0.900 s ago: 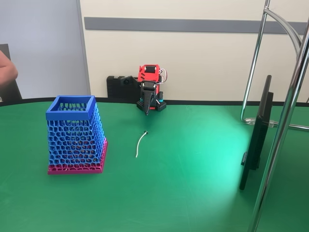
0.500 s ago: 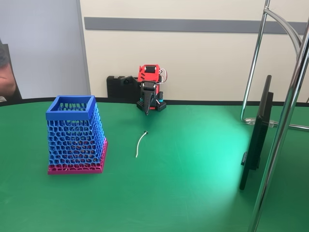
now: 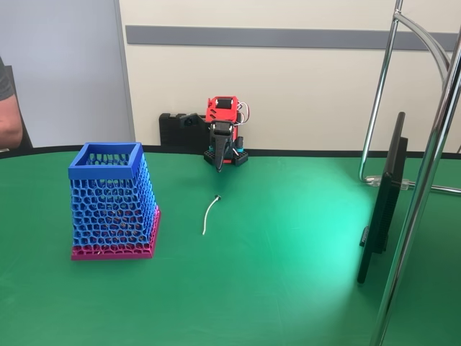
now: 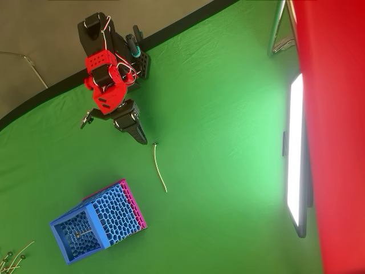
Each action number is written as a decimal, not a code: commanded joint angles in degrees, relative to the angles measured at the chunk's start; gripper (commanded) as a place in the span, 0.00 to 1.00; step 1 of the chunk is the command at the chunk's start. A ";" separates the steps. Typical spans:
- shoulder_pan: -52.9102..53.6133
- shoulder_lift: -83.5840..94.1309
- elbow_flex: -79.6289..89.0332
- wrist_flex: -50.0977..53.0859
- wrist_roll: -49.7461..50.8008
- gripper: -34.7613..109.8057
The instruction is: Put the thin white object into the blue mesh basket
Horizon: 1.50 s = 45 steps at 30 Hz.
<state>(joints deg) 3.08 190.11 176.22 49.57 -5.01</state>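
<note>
Nothing of the task is done yet, as far as these pictures show. The thin white object lies flat on the green desk near the middle of the fixed view, a slightly curved strand with a small dark tip at its upper end. In the overhead view the same strand runs from just below the centre of the frame up toward the arm, with its dark tip nearest the robot.

The gripper sits folded low at the far edge of the desk, in the upper middle of the fixed view, pointing down toward the cloth. In the overhead view the fingers end close to the strand's dark tip but apart from it. They look drawn together into a single dark point and carry nothing, though at this size I cannot be certain whether a narrow gap remains between them.

The blue mesh basket stands upright at the left of the fixed view, well apart from the strand, its square rim open on top and its pink base on the desk. In the overhead view the basket is at the lower left, and something small seems to lie at its bottom.

Everything remains: reaching out to the strand, closing on it, lifting it, carrying it across to the basket's open rim and letting go. The strand's thinness against the flat cloth will likely make the pick the hard part.
</note>
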 commanded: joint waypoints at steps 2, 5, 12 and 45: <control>-0.35 0.44 0.44 0.09 -0.26 0.25; -0.35 0.44 0.44 0.09 -0.26 0.25; -0.35 0.44 0.44 0.09 -0.18 0.25; 2.29 -29.97 -21.80 6.50 5.63 0.25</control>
<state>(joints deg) 4.48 162.69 158.99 54.67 0.18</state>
